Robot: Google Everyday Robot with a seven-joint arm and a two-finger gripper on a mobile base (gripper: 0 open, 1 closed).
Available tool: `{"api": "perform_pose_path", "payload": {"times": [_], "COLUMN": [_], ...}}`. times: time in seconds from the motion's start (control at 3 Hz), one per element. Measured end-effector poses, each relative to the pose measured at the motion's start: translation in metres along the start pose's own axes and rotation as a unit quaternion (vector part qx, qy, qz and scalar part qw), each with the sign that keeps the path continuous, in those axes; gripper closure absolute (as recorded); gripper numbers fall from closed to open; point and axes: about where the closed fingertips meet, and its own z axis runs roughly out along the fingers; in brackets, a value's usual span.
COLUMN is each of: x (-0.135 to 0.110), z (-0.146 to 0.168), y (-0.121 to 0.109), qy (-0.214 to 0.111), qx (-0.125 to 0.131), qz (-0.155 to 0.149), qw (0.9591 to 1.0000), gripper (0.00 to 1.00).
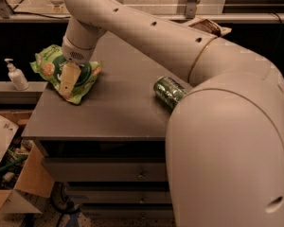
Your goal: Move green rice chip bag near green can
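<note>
The tool (69, 79) is at the left rear part of the grey bench (109, 115), pointing down from the pale arm's wrist and lying right over the green rice chip bag (46, 66). The bag sits crumpled near the bench's left edge, its dark green centre partly covered by the tool; light-green foil shows to the left, to the right and below it. Whether the tool is wide, narrow or holding the bag, I cannot tell, since its cream end overlaps the bag from this angle.

The green can (166, 90) lies on its side towards the right of the bench, well apart from the bag, its far end hidden by the arm's large casing. A brown-and-cream snack bag (209, 26) lies at the back right. A pump bottle (16, 74) stands on a ledge left of the bench.
</note>
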Motion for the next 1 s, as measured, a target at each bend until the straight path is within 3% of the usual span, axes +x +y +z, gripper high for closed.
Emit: {"api": "perform_pose_path", "payload": {"times": [1.0], "x": [0.019], "z": [-0.024], "y": [-0.007], "qy": [0.012], "qx": [0.022], "qz": [0.014], "qw": [0.9996], "gripper": [0.87]}}
